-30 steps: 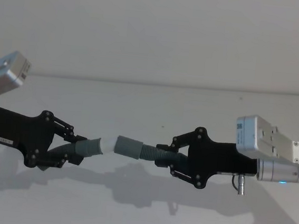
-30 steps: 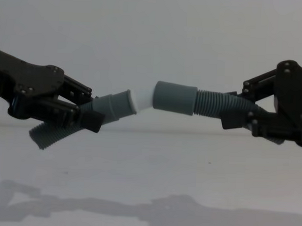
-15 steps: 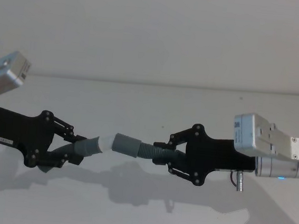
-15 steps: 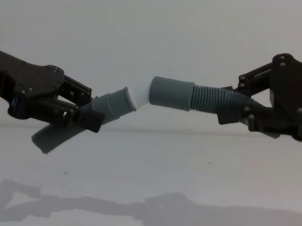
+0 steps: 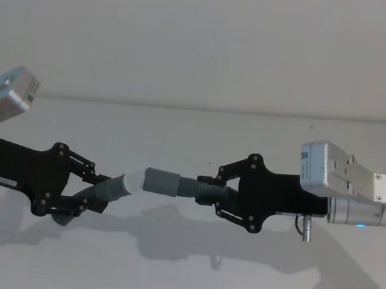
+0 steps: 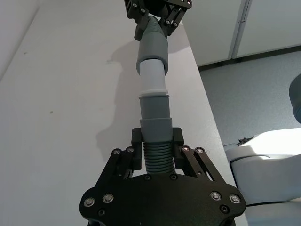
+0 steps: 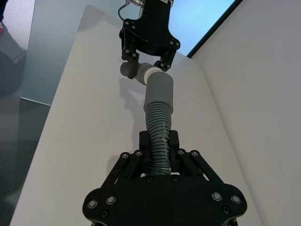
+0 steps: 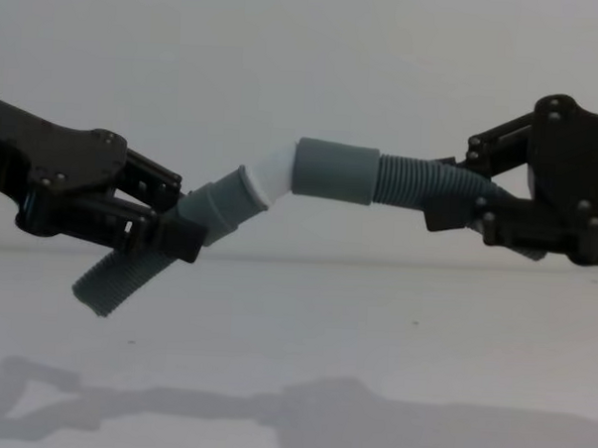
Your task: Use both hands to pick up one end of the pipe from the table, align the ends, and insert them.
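Observation:
Both pieces of the pipe hang above the table (image 5: 167, 272). My left gripper (image 5: 95, 200) is shut on the ribbed piece (image 8: 128, 276) just behind its grey cuff (image 8: 215, 205), which points up and to the right. Its white tip (image 5: 133, 181) (image 8: 271, 175) sits partly inside the wider grey socket (image 5: 162, 181) (image 8: 333, 171). My right gripper (image 5: 209, 194) (image 8: 449, 206) is shut on the socket's ribbed hose (image 8: 410, 181). The pieces meet at a bend in the chest view. The left wrist view shows my left gripper (image 6: 156, 141) and the tip (image 6: 153, 75) entering the socket (image 6: 153, 42). The right wrist view shows my right gripper (image 7: 160, 141) behind the socket (image 7: 159, 89).
The white table (image 8: 294, 333) meets a plain wall behind. Shadows of both arms lie on it below the pipe. The left wrist view shows the table's edge (image 6: 202, 89), with floor beyond.
My right gripper has moved left and slightly up with its piece. The gap between the ends has closed and the socket now covers part of the white tip. The left arm has barely moved.

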You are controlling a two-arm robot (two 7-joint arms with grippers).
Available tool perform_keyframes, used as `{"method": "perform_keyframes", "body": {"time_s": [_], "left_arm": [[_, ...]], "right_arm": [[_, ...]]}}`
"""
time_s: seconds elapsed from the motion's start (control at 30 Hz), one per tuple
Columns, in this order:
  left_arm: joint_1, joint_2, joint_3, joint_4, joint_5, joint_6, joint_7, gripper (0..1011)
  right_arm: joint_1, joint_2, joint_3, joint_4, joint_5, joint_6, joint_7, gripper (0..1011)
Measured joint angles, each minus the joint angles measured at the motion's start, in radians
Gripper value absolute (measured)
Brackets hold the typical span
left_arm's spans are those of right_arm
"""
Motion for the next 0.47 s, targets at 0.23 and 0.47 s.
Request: {"method": "perform_keyframes", "body": {"time_s": [0.23, 0.47], "left_arm": [[0.0, 0.0, 0.0, 0.0, 0.0, 0.0, 0.0, 335], [0.0, 0.0, 0.0, 0.0, 0.0, 0.0, 0.0, 335]], "right_arm": [[0.001, -0.001, 0.0, 0.001, -0.001, -0.001, -0.005, 204], [0.001, -0.002, 0.001, 0.001, -0.002, -0.001, -0.008, 204]]}}
